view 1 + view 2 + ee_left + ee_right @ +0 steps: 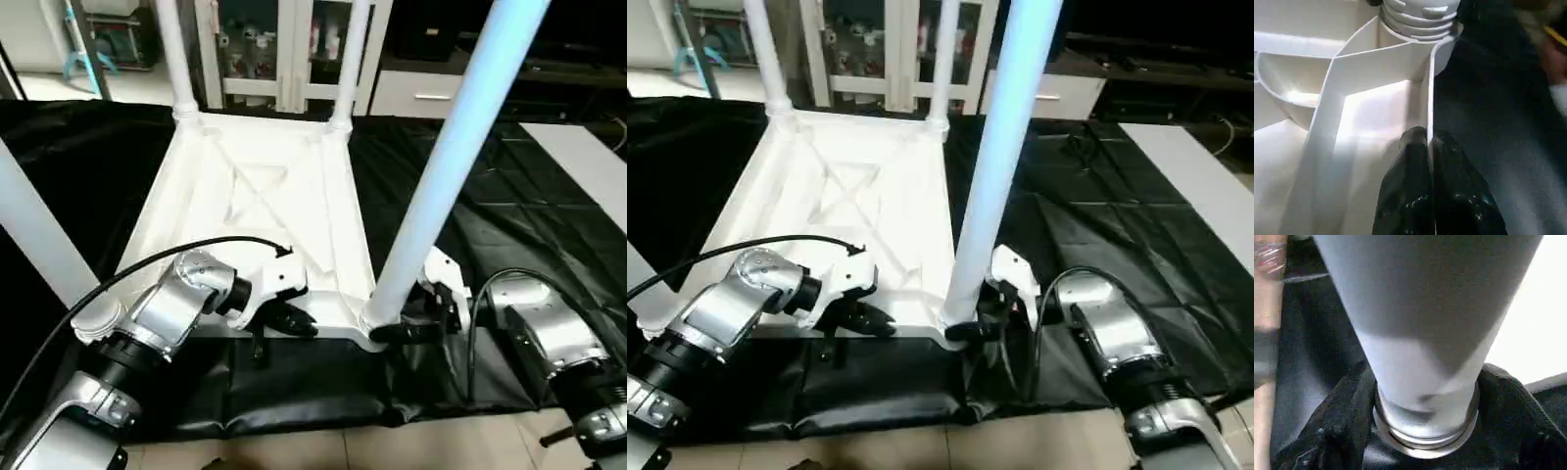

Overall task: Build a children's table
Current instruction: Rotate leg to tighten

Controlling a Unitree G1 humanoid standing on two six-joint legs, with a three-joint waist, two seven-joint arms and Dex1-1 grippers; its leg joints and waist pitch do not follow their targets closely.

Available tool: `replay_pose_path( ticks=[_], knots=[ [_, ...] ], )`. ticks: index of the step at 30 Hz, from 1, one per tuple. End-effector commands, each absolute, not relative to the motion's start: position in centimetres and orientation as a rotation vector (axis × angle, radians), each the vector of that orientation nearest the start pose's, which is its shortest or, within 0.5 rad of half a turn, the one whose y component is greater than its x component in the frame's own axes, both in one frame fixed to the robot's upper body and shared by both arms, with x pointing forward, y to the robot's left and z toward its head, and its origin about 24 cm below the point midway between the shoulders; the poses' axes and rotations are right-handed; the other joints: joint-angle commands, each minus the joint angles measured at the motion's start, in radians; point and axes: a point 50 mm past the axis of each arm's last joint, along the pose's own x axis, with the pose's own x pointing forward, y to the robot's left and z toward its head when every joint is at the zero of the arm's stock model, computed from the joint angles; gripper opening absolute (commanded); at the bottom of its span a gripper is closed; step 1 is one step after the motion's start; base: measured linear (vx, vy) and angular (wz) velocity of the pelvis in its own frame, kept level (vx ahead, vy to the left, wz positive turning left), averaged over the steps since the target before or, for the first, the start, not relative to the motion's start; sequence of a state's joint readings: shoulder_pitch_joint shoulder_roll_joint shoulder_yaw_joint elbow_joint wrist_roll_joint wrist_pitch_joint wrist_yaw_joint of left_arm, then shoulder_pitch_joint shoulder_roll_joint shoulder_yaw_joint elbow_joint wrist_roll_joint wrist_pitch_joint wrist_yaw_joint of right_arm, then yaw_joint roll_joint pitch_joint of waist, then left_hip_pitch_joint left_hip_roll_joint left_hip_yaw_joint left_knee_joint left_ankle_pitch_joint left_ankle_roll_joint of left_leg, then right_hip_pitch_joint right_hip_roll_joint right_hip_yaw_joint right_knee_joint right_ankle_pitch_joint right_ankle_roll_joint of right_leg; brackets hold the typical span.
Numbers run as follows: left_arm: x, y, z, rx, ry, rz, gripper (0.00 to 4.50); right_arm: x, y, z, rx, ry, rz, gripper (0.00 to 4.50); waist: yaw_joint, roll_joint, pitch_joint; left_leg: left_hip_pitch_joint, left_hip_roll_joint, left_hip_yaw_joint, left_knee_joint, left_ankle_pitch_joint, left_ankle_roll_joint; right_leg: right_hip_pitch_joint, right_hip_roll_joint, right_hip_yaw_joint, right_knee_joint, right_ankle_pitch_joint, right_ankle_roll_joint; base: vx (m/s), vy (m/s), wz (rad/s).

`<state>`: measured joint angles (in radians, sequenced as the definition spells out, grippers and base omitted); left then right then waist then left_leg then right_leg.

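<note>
The children's table (pixel 260 211) is found upside down on the black-covered desk (pixel 509 245), ribbed underside up, at the near edge in front of the robot. Four legs are seen standing in the corner sockets: two at the far corners (pixel 174 59) (pixel 351 59), one at the near left (pixel 39 240), and one at the near right (pixel 460 137).

The left gripper (pixel 294 321) is closed on the near rim of the tabletop; in the left wrist view its black fingers (pixel 1408 171) are pinched on either side of the thin white wall, just beside a threaded socket. The top is judged to be steadied by this hold.

The right gripper (pixel 411 331) is placed at the foot of the near right leg, its jaws set around the collar. Whether they clamp it firmly cannot be told.

Assembly is judged nearly complete. Exposed thread rings at the base of this leg (pixel 1425 440) suggest that final tightening is outstanding, after which the table remains to be turned upright.
</note>
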<state>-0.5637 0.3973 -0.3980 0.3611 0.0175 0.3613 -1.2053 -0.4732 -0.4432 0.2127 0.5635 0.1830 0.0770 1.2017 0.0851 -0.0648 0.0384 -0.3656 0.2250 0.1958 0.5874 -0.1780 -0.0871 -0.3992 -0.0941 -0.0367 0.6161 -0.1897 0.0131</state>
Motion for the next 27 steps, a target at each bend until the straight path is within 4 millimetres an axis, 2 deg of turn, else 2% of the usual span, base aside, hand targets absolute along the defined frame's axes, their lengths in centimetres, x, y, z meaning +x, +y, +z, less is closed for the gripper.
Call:
replay_pose_path(
  ticks=[1,2,3,4,5,7,9,11,12,14,15,16,17,19,23,24,25,26,27],
  knots=[
    [31.6,9.1,5.3,0.396,0.533,-1.206,0.00,32.4,-16.7,3.6,-0.139,0.361,0.874,2.69,-0.009,0.002,-0.048,0.015,0.004,-0.004,-0.076,-0.297,-0.018,0.030,-0.034,0.021,-0.078,-0.284,-0.208,-0.059,0.004,-0.05],
    [31.6,9.1,5.3,0.396,0.533,-1.206,0.00,32.4,-16.7,3.6,-0.139,0.361,0.874,2.69,-0.012,0.003,-0.047,0.016,0.003,-0.006,-0.077,-0.309,-0.033,0.029,-0.034,0.020,-0.081,-0.319,-0.196,-0.059,0.004,-0.05],
    [32.3,8.6,5.4,0.358,0.519,-1.127,0.00,32.9,-16.3,3.3,-0.088,0.353,0.779,2.69,-0.020,-0.006,-0.050,0.008,0.001,-0.013,-0.079,-0.321,-0.051,0.035,-0.036,0.016,-0.082,-0.360,-0.169,-0.066,0.012,-0.13],
    [32.9,8.1,5.5,0.318,0.507,-1.054,0.00,33.3,-15.9,3.0,-0.050,0.354,0.704,2.68,-0.024,-0.005,-0.052,0.007,0.000,-0.015,-0.080,-0.312,-0.052,0.035,-0.037,0.014,-0.085,-0.365,-0.152,0.000,0.000,0.00],
    [33.5,7.6,5.7,0.292,0.495,-0.984,0.00,33.5,-15.3,2.8,-0.044,0.352,0.639,2.68,-0.027,-0.005,-0.053,0.009,-0.001,-0.013,-0.077,-0.307,-0.045,0.029,-0.036,0.016,-0.088,-0.351,-0.149,0.000,0.000,0.00],
    [34.4,7.1,5.9,0.303,0.466,-0.879,0.00,34.0,-14.4,2.5,-0.061,0.345,0.548,2.68,-0.027,-0.003,-0.054,0.013,-0.004,-0.009,-0.073,-0.300,-0.030,0.025,-0.033,0.018,-0.091,-0.335,-0.152,0.000,0.000,0.00],
    [35.0,6.4,6.2,0.305,0.426,-0.804,0.00,34.6,-13.3,2.2,-0.034,0.343,0.409,2.68,-0.029,0.002,-0.056,0.009,-0.006,-0.008,-0.073,-0.279,-0.030,0.025,-0.029,0.019,-0.088,-0.293,-0.157,0.000,0.000,0.00],
    [35.5,5.7,6.4,0.298,0.395,-0.764,0.00,34.9,-12.0,2.1,-0.014,0.340,0.336,2.68,-0.030,-0.002,-0.059,0.007,-0.006,-0.007,-0.071,-0.256,-0.026,0.029,-0.029,0.018,-0.083,-0.257,-0.159,0.000,0.000,0.00],
    [35.8,5.0,6.8,0.263,0.360,-0.724,0.00,35.0,-10.2,2.3,-0.034,0.320,0.340,2.68,-0.030,0.007,-0.061,0.007,-0.007,-0.005,-0.070,-0.232,-0.019,0.028,-0.029,0.019,-0.080,-0.209,-0.166,0.000,0.000,0.00],
    [36.2,4.4,7.3,0.253,0.323,-0.687,0.00,34.7,-7.1,2.7,-0.024,0.285,0.398,2.68,-0.028,0.003,-0.063,0.005,-0.009,-0.002,-0.066,-0.200,-0.009,0.031,-0.027,0.019,-0.075,-0.155,-0.175,0.000,0.000,0.00],
    [36.3,4.5,7.4,0.257,0.316,-0.674,0.00,34.6,-6.9,2.8,-0.030,0.274,0.413,2.68,-0.023,0.002,-0.066,0.005,-0.010,0.000,-0.064,-0.166,0.014,0.036,-0.027,0.020,-0.069,-0.102,-0.183,0.055,0.002,0.02],
    [36.4,4.5,7.5,0.257,0.314,-0.671,0.00,34.6,-6.8,2.8,-0.039,0.267,0.418,2.67,-0.020,0.003,-0.067,0.005,-0.010,0.001,-0.063,-0.151,0.027,0.037,-0.027,0.020,-0.067,-0.076,-0.186,0.000,0.000,0.00],
    [36.4,4.7,7.5,0.260,0.314,-0.669,0.00,34.6,-6.9,2.9,-0.053,0.252,0.421,2.67,-0.016,0.006,-0.067,0.005,-0.010,0.003,-0.060,-0.112,0.061,0.039,-0.026,0.020,-0.061,-0.014,-0.203,0.000,0.000,0.00],
    [36.5,5.0,7.5,0.266,0.313,-0.666,0.00,34.6,-7.2,3.1,-0.035,0.236,0.421,2.67,-0.011,0.005,-0.066,0.003,-0.010,0.004,-0.059,-0.102,0.082,0.042,-0.029,0.020,-0.061,-0.010,-0.212,0.000,0.000,0.00],
    [36.5,5.7,7.3,0.286,0.313,-0.675,0.00,34.6,-8.4,3.5,0.061,0.203,0.436,2.67,-0.006,0.010,-0.061,0.006,-0.007,0.005,-0.063,-0.140,0.079,0.038,-0.031,0.021,-0.070,-0.093,-0.200,0.000,0.000,0.00],
    [36.4,5.9,7.3,0.291,0.313,-0.688,0.00,34.5,-8.7,3.8,0.118,0.191,0.472,3.02,-0.003,0.010,-0.062,0.008,-0.006,0.005,-0.064,-0.149,0.080,0.040,-0.030,0.021,-0.071,-0.098,-0.194,0.000,0.000,0.00],
    [36.2,6.4,7.0,0.294,0.318,-0.721,0.00,34.2,-9.9,4.2,0.207,0.172,0.492,3.23,-0.001,0.012,-0.061,0.007,-0.005,0.004,-0.064,-0.145,0.083,0.039,-0.029,0.021,-0.069,-0.087,-0.196,0.000,0.000,0.00],
    [36.2,6.5,7.0,0.294,0.319,-0.724,0.00,34.2,-10.0,4.2,0.212,0.172,0.492,3.23,0.002,0.010,-0.061,0.008,-0.006,0.005,-0.063,-0.145,0.090,0.041,-0.028,0.022,-0.070,-0.075,-0.194,0.000,0.000,0.00],
    [35.9,6.7,6.7,0.278,0.323,-0.752,0.00,34.0,-10.8,4.2,0.223,0.172,0.488,3.36,0.000,0.008,-0.061,0.002,-0.006,0.004,-0.063,-0.135,0.101,0.042,-0.026,0.021,-0.068,-0.057,-0.195,0.000,0.000,0.00]
  ],
)
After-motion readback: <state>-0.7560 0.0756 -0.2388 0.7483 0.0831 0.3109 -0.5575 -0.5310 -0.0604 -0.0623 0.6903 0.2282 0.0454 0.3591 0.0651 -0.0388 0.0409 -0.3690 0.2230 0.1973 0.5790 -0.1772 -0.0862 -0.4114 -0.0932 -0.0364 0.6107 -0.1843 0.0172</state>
